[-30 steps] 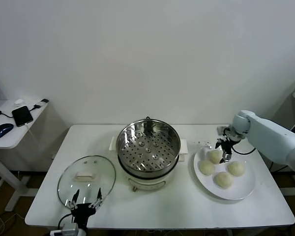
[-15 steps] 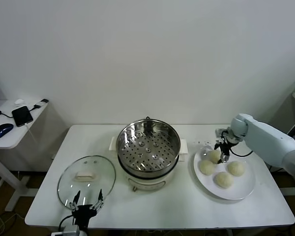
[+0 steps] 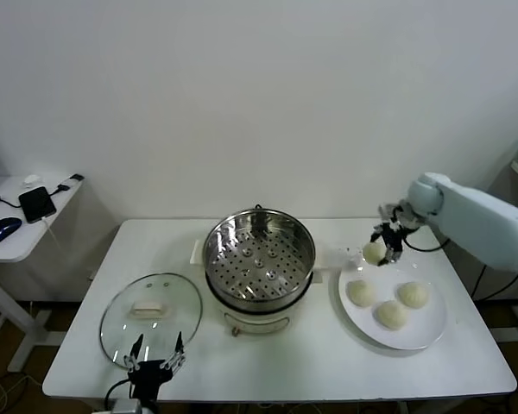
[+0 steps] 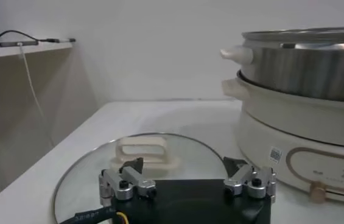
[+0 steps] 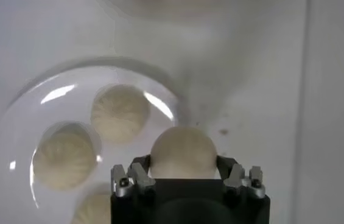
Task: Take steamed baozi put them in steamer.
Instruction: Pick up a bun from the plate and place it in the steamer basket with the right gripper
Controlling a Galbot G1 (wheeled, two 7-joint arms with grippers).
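My right gripper (image 3: 382, 247) is shut on one cream-white baozi (image 3: 374, 252) and holds it lifted above the table, just off the far left rim of the white plate (image 3: 419, 328). The right wrist view shows the bun (image 5: 182, 152) clamped between the jaws. Three more baozi (image 3: 360, 293) lie on the plate; they also show in the right wrist view (image 5: 120, 113). The steel steamer (image 3: 260, 259) with its perforated tray stands at the table's middle, left of the held bun. My left gripper (image 3: 155, 360) is open and idle at the front left edge, over the glass lid.
The round glass lid (image 3: 151, 309) with a cream handle lies flat at the front left; it also shows in the left wrist view (image 4: 144, 152). A side table (image 3: 26, 220) with a phone and a mouse stands at the far left. A wall is behind.
My right gripper has closed on the far-left baozi and lifted it off the plate, moving up and slightly left. The left arm has not moved.
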